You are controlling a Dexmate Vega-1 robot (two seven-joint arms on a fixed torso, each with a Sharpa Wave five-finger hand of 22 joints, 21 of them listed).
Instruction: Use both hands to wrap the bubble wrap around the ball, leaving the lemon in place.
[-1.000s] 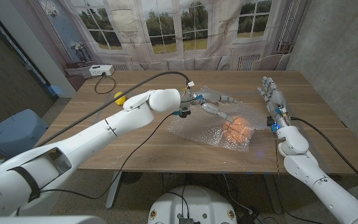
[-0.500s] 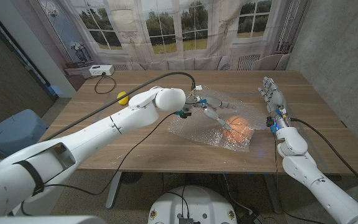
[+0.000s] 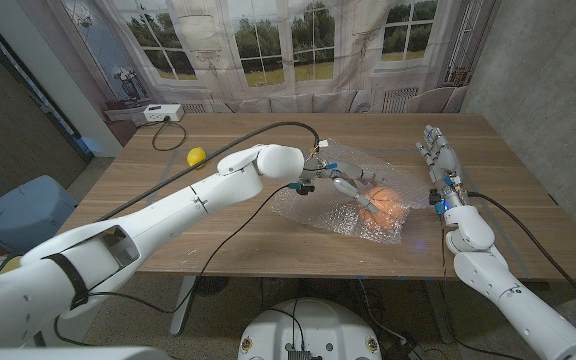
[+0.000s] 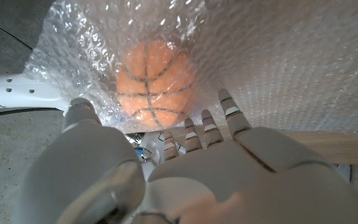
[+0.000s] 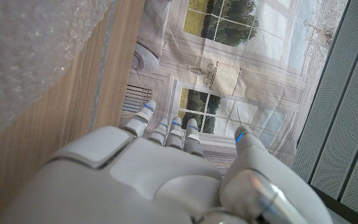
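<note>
Head view, going left to right: we've got a small round yellow lemon (image 3: pixel 196 155) sitting alone on the wooden table (image 3: pixel 218 225) near the far left side, well apart from everything else. Next comes the smooth white left arm reaching across to mid-table, where the left hand (image 3: pixel 346 184) has its fingers spread out and reaching onto the bubble wrap (image 3: pixel 340 211), a clear crinkly sheet covered in little air pockets. The ball (image 3: pixel 384 203) is orange with black basketball seams, and it sits under that sheet just past the fingertips. In the left wrist view we see the ball (image 4: pixel 155 79) blurred behind a layer of the wrap (image 4: pixel 278 68), fingers apart, nothing clearly pinched. Over on the right edge of the table the right hand (image 3: pixel 436 152) stands with fingers straight and loose, holding nothing, apart from the sheet.
</note>
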